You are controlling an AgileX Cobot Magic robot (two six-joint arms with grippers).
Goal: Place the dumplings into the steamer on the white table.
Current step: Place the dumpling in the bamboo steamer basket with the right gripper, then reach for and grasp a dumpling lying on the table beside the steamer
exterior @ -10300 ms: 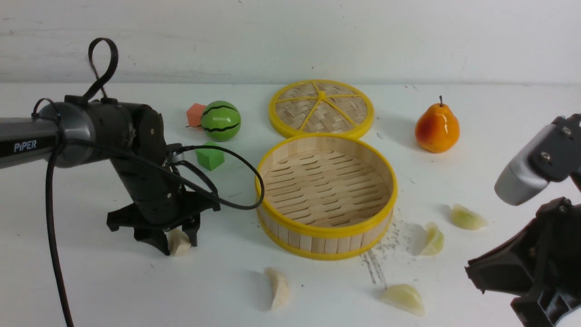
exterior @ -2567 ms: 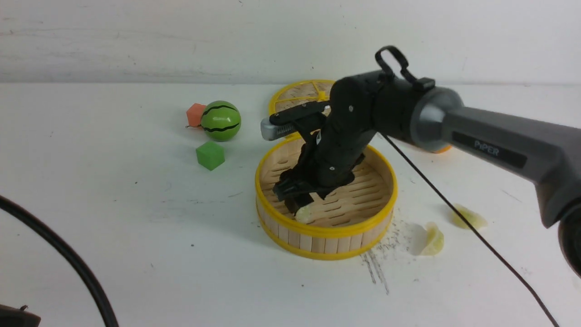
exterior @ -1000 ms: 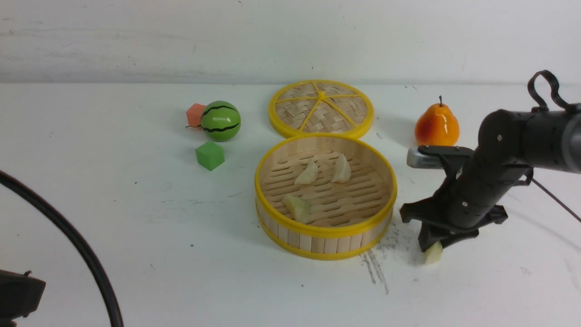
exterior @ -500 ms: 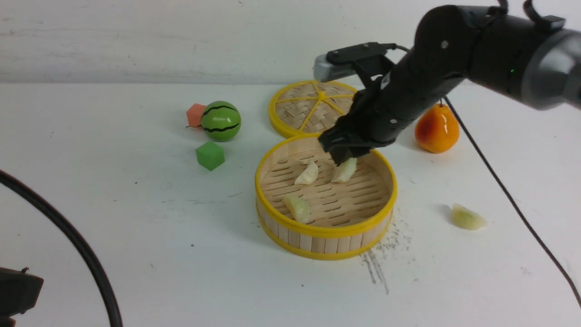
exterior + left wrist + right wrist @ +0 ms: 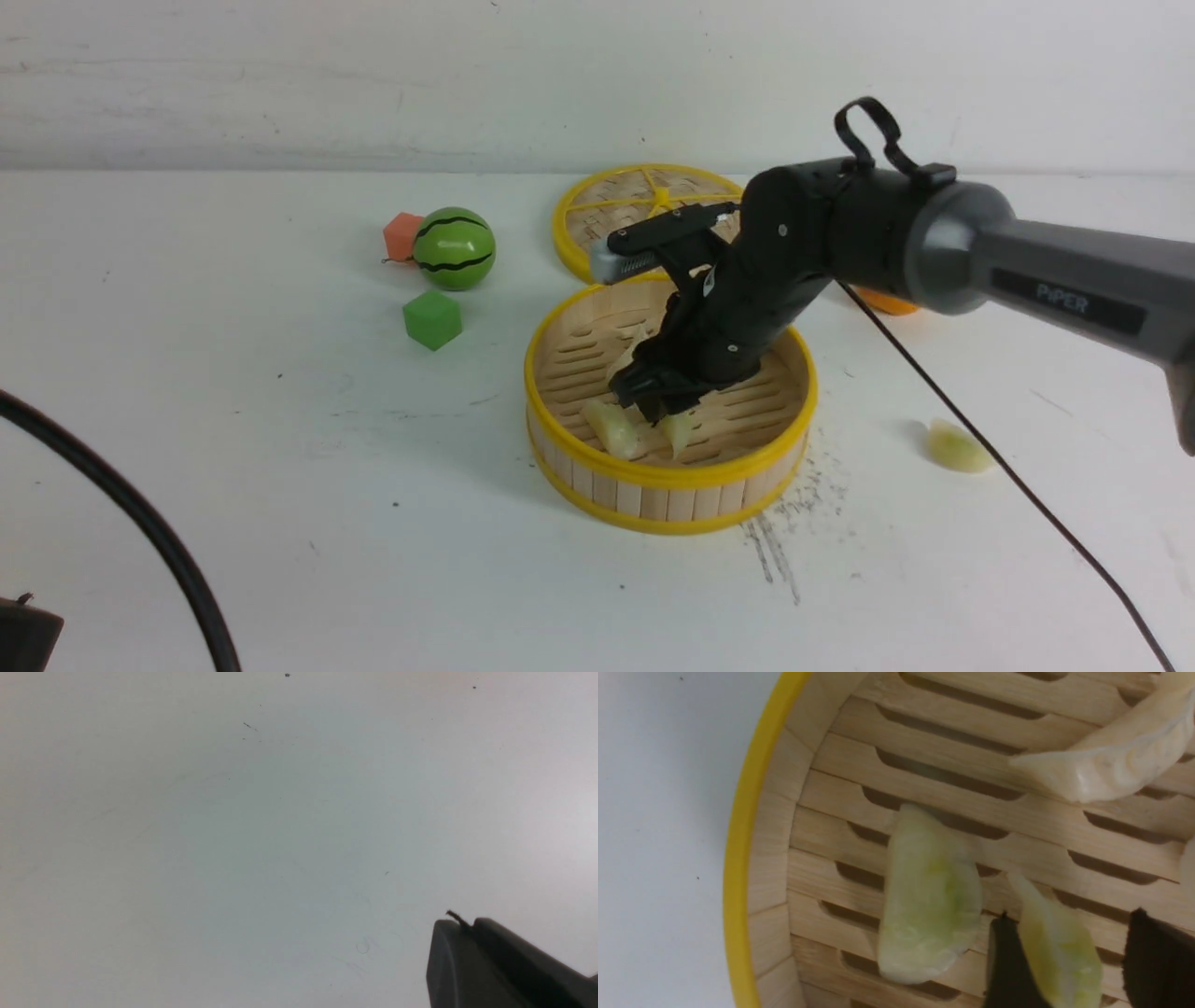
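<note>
The steamer (image 5: 668, 476) stands mid-table on the white table (image 5: 280, 448). My right gripper (image 5: 665, 408) hangs low inside its near part, open. A yellowish-green dumpling (image 5: 1059, 952) stands on edge between the fingers (image 5: 1008, 966), leaning on one, with a gap to the other. A second green dumpling (image 5: 611, 429) lies beside it, and a cream one (image 5: 1115, 760) further in. One more dumpling (image 5: 954, 448) lies on the table right of the steamer. My left gripper (image 5: 460, 921) is shut over bare table (image 5: 233, 835), holding nothing.
The woven lid (image 5: 644, 201) lies behind the steamer, partly behind my right arm. A watermelon ball (image 5: 454, 247), orange-red block (image 5: 401, 235) and green cube (image 5: 432, 319) sit back left. An orange pear (image 5: 887, 301) peeks out behind the arm. Black cables (image 5: 140, 523) cross the near corners.
My right gripper lifted a green dumpling from the table right of the steamer, carried it over the rim and down to the near floor, and its jaws have spread.
</note>
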